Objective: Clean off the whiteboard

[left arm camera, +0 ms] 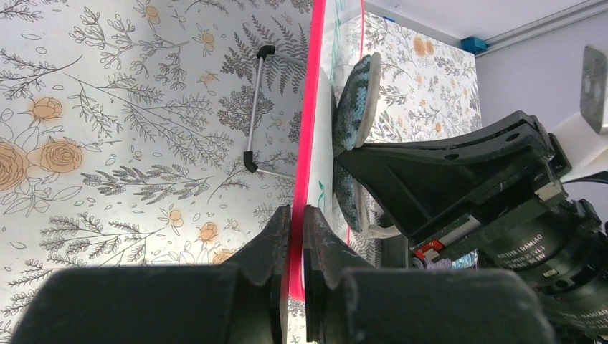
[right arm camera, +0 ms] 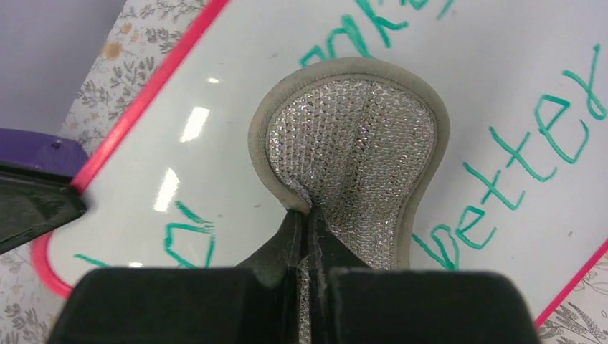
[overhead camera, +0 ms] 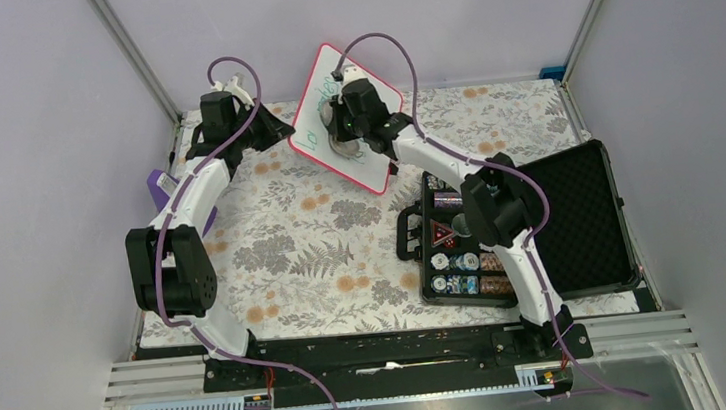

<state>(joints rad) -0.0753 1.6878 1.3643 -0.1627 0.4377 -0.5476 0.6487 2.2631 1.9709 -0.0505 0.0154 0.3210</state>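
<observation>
Left arm [overhead camera: 182, 197]: elbow bowed out to the left, forearm reaching forward and inward. Left gripper [left arm camera: 296, 215] clamped on whiteboard [left arm camera: 310, 122] rim. Right arm [overhead camera: 456, 168]: stretched forward and leftward, wrist angled down. Right gripper [right arm camera: 306, 215] pinched tight on pad [right arm camera: 351, 136].

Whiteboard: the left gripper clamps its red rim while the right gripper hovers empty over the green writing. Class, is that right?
No. The right gripper is not empty: the right wrist view shows it shut on a mesh pad over the whiteboard. The left gripper does clamp the rim.
</observation>
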